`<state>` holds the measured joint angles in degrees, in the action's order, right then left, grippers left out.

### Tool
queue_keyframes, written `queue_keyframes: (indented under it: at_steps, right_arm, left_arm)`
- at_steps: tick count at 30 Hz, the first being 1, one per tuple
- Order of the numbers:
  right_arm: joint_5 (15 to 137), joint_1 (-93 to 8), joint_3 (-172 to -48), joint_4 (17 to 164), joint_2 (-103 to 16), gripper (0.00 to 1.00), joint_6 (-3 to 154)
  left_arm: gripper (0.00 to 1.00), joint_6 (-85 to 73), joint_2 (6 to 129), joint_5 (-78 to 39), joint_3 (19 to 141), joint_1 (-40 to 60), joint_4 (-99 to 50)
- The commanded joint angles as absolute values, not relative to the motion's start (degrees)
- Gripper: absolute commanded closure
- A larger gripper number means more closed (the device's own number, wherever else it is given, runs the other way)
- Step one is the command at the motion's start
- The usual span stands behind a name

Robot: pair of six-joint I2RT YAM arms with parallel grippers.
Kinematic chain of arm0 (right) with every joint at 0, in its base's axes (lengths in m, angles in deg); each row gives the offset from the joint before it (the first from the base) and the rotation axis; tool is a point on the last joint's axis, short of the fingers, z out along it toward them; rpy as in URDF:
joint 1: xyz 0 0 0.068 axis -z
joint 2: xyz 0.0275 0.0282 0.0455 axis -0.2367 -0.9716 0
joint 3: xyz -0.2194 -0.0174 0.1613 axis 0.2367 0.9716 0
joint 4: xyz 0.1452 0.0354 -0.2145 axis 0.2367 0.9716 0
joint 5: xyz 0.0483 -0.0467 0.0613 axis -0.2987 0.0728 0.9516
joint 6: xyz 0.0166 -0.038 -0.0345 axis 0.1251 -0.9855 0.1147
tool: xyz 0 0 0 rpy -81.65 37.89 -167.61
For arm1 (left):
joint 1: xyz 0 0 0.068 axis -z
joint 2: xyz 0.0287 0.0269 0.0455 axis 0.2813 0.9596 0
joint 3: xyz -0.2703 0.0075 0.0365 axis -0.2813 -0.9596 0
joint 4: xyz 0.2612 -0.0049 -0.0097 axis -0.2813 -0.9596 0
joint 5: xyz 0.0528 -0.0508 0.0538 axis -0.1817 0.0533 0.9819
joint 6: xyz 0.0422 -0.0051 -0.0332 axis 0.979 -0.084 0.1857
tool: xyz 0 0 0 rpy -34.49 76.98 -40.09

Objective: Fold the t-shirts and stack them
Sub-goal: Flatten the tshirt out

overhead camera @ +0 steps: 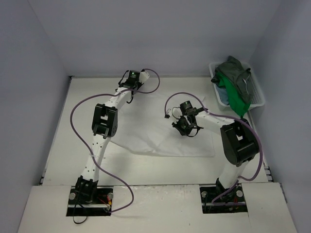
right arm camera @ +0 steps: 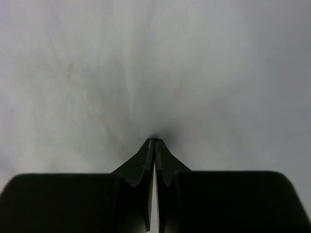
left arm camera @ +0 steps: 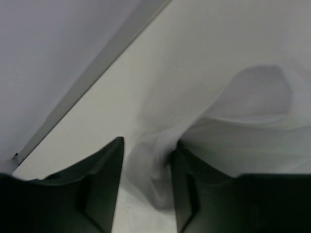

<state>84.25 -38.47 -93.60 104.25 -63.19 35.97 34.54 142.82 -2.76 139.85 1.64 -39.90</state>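
A white t-shirt (overhead camera: 160, 141) lies spread on the white table. At its far left corner, by the back wall, is my left gripper (overhead camera: 130, 82). In the left wrist view that gripper (left arm camera: 148, 145) has its jaws apart, and a raised fold of the white t-shirt (left arm camera: 160, 170) stands loose between them. My right gripper (overhead camera: 184, 127) is over the shirt's middle. It is shut (right arm camera: 155, 141), with its tips pressed onto the white cloth (right arm camera: 97, 87). A dark grey-green t-shirt (overhead camera: 235, 73), a bright green one (overhead camera: 234, 101) and a bit of teal-blue cloth (overhead camera: 222, 92) sit in the basket.
The white mesh basket (overhead camera: 260, 99) stands at the back right corner, with shirts hanging over its rim. Walls close the table at the back and on both sides. The seam between table and back wall (left arm camera: 87, 82) runs just beyond my left gripper. Purple cables loop round both arms.
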Motion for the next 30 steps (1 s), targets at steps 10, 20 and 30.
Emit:
queue_keyframes:
  at_steps: [10, 20, 30]
  right_arm:
    - [85.42, -38.21, -92.83, 103.92, -62.46, 1.00, 36.77]
    - [85.95, -38.21, -92.39, 103.83, -62.63, 1.00, 36.77]
    - [85.77, -38.30, -91.51, 103.92, -61.40, 1.00, 36.95]
  left_arm:
    - [0.44, 34.84, 143.48, 8.10, 146.00, 1.42, -30.50]
    - [0.43, 35.37, 140.50, 12.93, 144.25, 0.71, -28.03]
    - [0.41, 39.75, 135.92, 15.66, 146.18, 0.36, -27.77]
